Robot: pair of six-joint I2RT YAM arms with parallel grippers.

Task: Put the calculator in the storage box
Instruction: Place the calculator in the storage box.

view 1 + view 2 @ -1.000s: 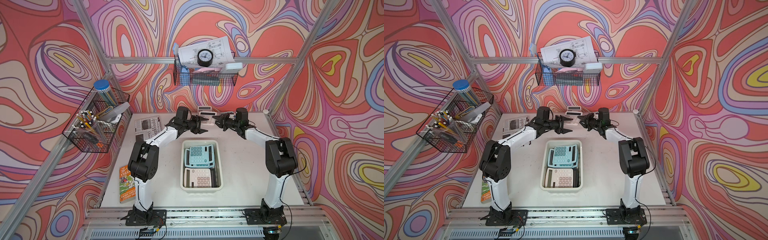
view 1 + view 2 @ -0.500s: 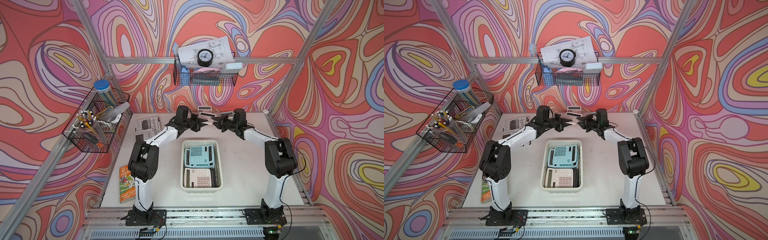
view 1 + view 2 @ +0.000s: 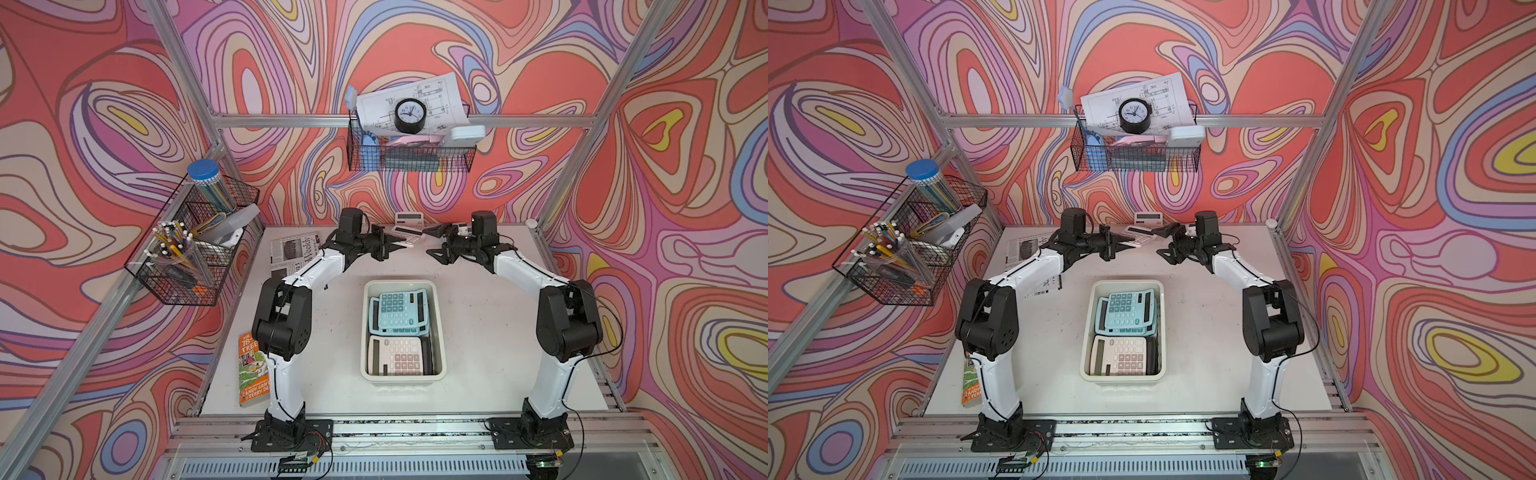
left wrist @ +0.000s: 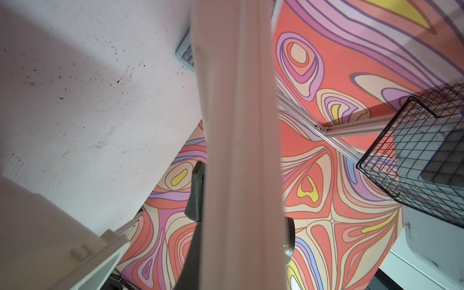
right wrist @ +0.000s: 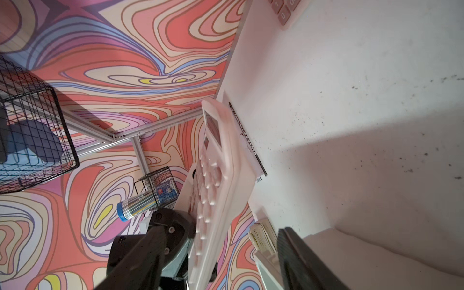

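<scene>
The left wrist view shows the pale pink plastic calculator [image 4: 238, 140] edge-on, pinched by the left end effector [image 4: 243, 193]; the right wrist view adds its keys and, farther off, its display. In both top views the calculator [image 3: 409, 238] is held beyond the far end of the cream-white plastic storage box [image 3: 403, 378], long axis toward the back wall.
</scene>
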